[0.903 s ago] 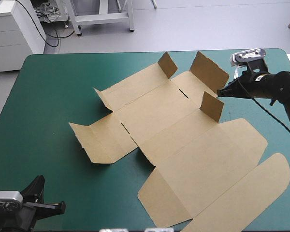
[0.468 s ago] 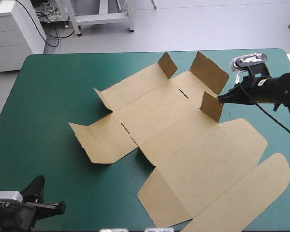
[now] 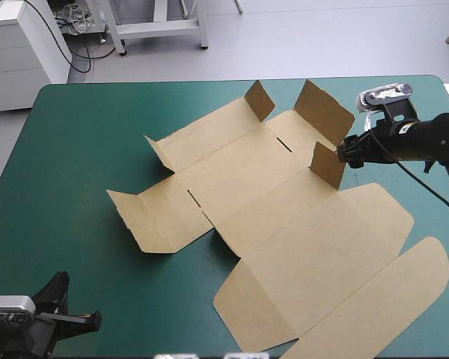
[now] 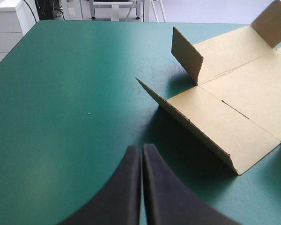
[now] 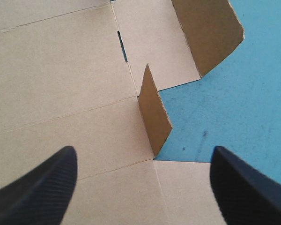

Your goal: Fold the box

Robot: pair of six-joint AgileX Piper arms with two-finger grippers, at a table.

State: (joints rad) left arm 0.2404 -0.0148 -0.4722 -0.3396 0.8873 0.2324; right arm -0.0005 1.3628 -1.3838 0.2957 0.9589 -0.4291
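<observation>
Where right fingers [image 5: 37,187] stand apart — box flap [image 5: 154,112] upright between.

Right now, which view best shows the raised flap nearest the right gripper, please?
Right wrist view: the flap stands upright, close ahead of its open jaws. High view shows it small; left wrist view misses it.
</observation>
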